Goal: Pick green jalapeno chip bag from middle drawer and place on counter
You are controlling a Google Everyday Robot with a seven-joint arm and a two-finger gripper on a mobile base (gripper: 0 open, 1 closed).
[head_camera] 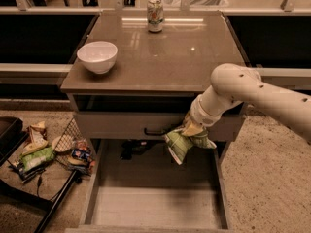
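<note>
Camera view: a two-finger gripper [191, 130] on a smooth, cream-white, tubular robot arm [262, 93] is seen pinched onto the upper end of the green jalapeno chip bag [181, 145], a crinkled light-green and white foil packet with pinched ends. The bag is held in the air. It hangs in front of a closed grey drawer front with a black bar handle [121, 125], above the open middle drawer [155, 210], a wide, shallow, pale-grey tray with a flat floor and thin low walls. The counter [189, 57], a glossy grey-brown square slab with a thin squared edge, lies higher, just above the gripper. A round white bowl [97, 56] is set near its left front corner and a pale drink can [155, 14] stands upright at the back.

Risks are judged as follows. The slippery foil could slide out of a pinch taken on one end only, so the bag might be dropped back into the drawer. The dangling lower part could be caught under the counter's squared edge if it is raised too close to it. The bowl could be nudged if the bag is set down far to the left; the right half looks bare.

Mixed snack litter [39, 157] is scattered on the speckled floor at the left.
</note>
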